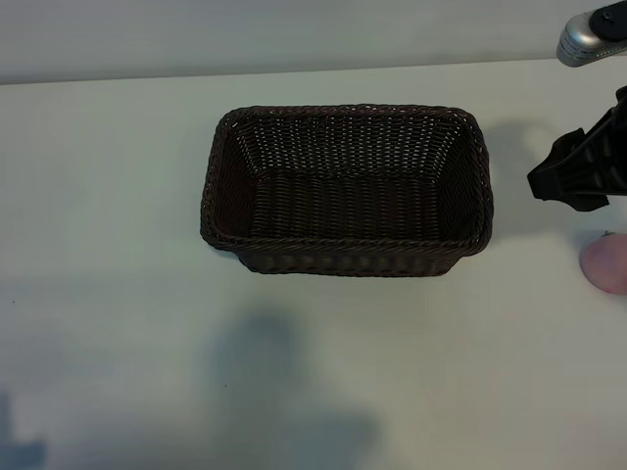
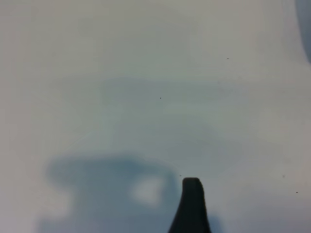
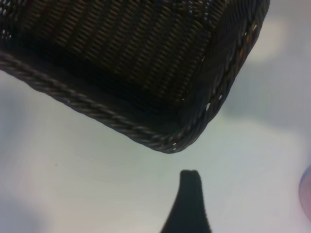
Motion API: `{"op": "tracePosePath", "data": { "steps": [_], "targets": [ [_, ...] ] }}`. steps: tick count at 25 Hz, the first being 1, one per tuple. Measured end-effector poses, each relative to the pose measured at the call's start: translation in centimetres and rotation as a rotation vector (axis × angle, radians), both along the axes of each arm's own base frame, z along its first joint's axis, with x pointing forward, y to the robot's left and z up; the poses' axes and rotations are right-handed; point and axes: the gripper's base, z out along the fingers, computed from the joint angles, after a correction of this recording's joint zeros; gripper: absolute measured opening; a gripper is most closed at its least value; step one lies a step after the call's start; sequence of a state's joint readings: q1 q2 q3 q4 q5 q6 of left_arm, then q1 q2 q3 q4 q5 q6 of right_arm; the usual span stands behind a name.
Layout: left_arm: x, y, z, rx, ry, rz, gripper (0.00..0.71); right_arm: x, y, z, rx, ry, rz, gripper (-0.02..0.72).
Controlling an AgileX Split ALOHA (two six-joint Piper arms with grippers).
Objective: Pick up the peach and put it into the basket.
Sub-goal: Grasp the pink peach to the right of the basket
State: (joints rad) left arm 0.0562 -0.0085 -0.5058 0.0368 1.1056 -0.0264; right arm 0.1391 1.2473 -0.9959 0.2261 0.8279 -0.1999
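- Exterior view cuts my right gripper [image 1: 578,176] off at the frame's right edge, to the right of the wicker basket [image 1: 345,250]; its fingers are closed, gripping nothing.
- Just below it in that view, most of the pale pink peach [image 1: 607,264] shows, resting on the white table [image 1: 118,196] outside the basket.
- My left gripper [image 2: 192,206] shows one dark fingertip over bare table; its fingers are closed, holding nothing.
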Motion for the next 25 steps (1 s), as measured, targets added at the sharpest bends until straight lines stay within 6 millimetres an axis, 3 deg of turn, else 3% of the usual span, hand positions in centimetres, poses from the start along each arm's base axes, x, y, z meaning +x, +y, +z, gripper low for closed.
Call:
{"op": "tracePosePath", "data": {
  "steps": [6,9,15,19,25],
  "targets": [
    [0.0,0.1,0.0,0.004,0.001,0.006,0.598,0.3,-0.3,-0.1,-0.025,-0.01,-0.029,0.581],
    [0.0,0.1,-0.1,0.004,0.002,0.006,0.598,1.5,-0.8,-1.3,-0.064,0.015,-0.102,0.581],
    [0.0,0.1,-0.1,0.004,0.002,0.006,0.598,4.9,-2.9,-6.9,-0.125,0.198,-0.291,0.575],
    [0.0,0.1,-0.1,0.004,0.002,0.006,0.597,6.1,-4.9,-10.1,-0.13,0.308,-0.383,0.556],
    [0.0,0.1,-0.1,0.004,0.002,0.006,0.597,6.5,-7.3,-12.2,-0.126,0.382,-0.467,0.553]
  ]
}}
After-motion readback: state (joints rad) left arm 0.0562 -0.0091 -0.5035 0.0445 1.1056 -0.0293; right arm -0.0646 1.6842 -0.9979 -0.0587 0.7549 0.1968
